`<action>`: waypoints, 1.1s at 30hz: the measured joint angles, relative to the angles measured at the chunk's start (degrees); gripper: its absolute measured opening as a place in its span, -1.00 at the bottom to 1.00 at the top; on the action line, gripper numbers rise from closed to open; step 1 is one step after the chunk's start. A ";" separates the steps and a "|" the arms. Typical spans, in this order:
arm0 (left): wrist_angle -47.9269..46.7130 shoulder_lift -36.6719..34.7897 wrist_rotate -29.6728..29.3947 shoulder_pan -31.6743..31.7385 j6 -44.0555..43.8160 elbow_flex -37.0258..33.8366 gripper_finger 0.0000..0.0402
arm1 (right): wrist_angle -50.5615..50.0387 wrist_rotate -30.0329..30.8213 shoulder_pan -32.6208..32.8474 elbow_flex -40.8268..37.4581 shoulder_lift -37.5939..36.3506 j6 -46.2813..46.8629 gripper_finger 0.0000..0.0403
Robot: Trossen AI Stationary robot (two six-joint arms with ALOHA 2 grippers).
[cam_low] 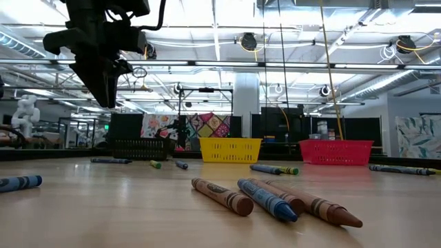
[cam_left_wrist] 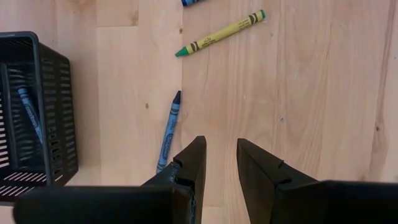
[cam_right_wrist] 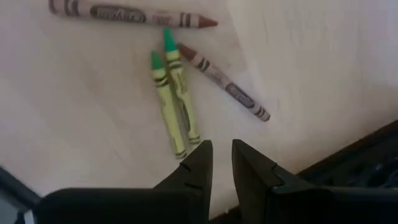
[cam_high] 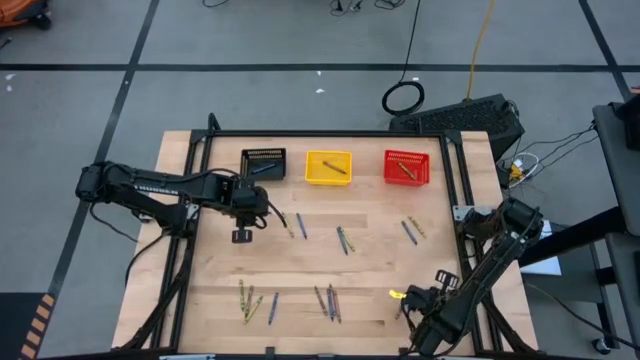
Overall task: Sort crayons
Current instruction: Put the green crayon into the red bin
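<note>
Crayons lie flat and scattered on the wooden table: blue, yellow-green and brown sticks. My left gripper hangs open above the table by the black bin, pointing down and holding nothing. A blue crayon lies beside its fingers and a yellow-green one farther off. My right gripper hovers near the table's front right, its fingers a narrow gap apart and holding nothing. Just beyond them lie two yellow-green crayons and two brown ones.
Three small bins stand in a row at the far edge: black, yellow and red, each with a crayon inside. More crayons lie mid-table and near the front. A dark frame borders the table.
</note>
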 joint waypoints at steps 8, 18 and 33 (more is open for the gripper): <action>-1.73 0.00 0.00 0.00 -0.06 0.00 -0.57 | 6.20 0.05 0.04 0.02 0.03 1.10 -0.78; -1.71 0.00 0.02 0.00 -0.02 0.00 -0.57 | 7.34 3.28 0.04 0.02 0.03 2.64 -0.78; -1.69 0.00 0.02 0.00 0.06 0.00 -0.57 | 10.45 3.21 2.67 0.00 5.56 6.91 -0.78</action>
